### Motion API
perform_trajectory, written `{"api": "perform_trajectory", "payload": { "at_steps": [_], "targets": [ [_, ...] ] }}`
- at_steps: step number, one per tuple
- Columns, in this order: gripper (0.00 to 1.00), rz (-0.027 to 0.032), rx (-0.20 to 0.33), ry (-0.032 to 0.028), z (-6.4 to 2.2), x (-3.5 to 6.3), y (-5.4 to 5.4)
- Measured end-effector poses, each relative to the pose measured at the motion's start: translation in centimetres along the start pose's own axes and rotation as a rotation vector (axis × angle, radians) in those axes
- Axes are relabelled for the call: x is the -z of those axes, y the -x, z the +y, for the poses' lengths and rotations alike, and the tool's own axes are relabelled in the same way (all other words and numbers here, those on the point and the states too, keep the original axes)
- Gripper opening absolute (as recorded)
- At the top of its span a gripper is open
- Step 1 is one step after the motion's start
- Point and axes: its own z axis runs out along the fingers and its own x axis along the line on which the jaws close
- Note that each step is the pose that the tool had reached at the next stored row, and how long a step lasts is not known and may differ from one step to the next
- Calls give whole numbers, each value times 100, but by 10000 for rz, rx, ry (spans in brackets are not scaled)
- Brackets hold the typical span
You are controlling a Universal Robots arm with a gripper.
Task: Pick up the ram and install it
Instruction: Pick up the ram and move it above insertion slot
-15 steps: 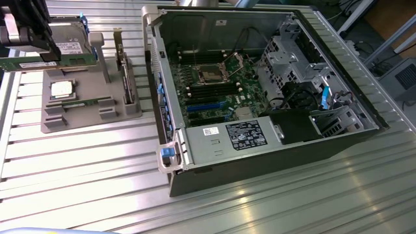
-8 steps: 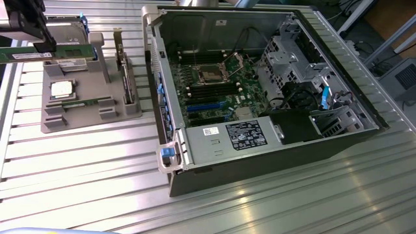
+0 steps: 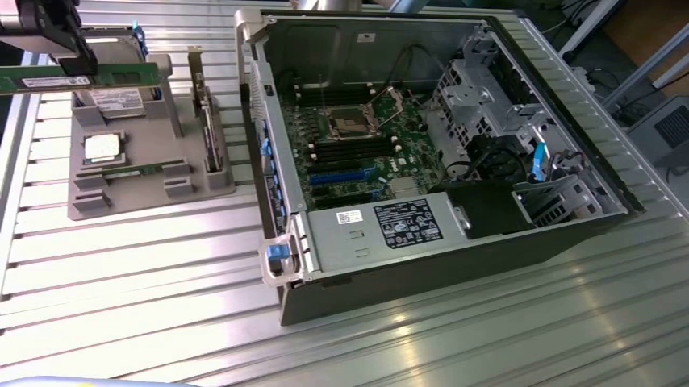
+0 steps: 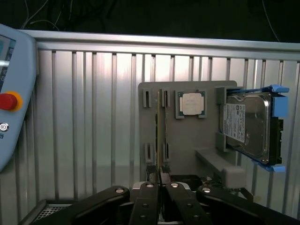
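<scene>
Nearest the wrist cam: gripper [image 4: 158, 176], black fingers [image 4: 149, 201] pinched tight on the ram [image 4: 161, 159], seen edge-on as a thin strip running out from between the tips. Beyond it, gray tray [image 4: 187, 140] w/ 1 square silver chip [image 4: 192, 104] and 1 hard drive [image 4: 248, 125] in blue rails. Also in shot: handheld controller [image 4: 11, 70] w/ red button [image 4: 8, 101].

Upper left of the exterior view: gripper [image 3: 81, 64] w/ ram [image 3: 124, 74] held level, long side approx. horizontal, crossing in front of the hard drive [image 3: 116, 101] end of the tray [image 3: 129, 193]. 1 upright card [image 3: 205, 121] on the tray's side toward the computer case.

Centre-right of the exterior view: open computer case [image 3: 431, 278], well apart from the ram. Main board [image 3: 366, 121] exposed inside, power supply box [image 3: 377, 226] toward the lower edge. Ribbed metal table [image 3: 151, 274] under everything.
</scene>
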Motion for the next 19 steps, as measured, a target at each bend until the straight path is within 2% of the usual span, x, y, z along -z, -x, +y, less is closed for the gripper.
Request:
{"api": "perform_trajectory", "payload": {
  "at_steps": [3,7,11,19],
  "targets": [
    [12,-2,-3,55,-103,-2,-3],
    [12,-3,-5,88,-178,-3,-5],
    [12,-5,-8,138,-304,-6,-9],
    [12,-5,-11,194,-445,-7,-13]
  ]
}}
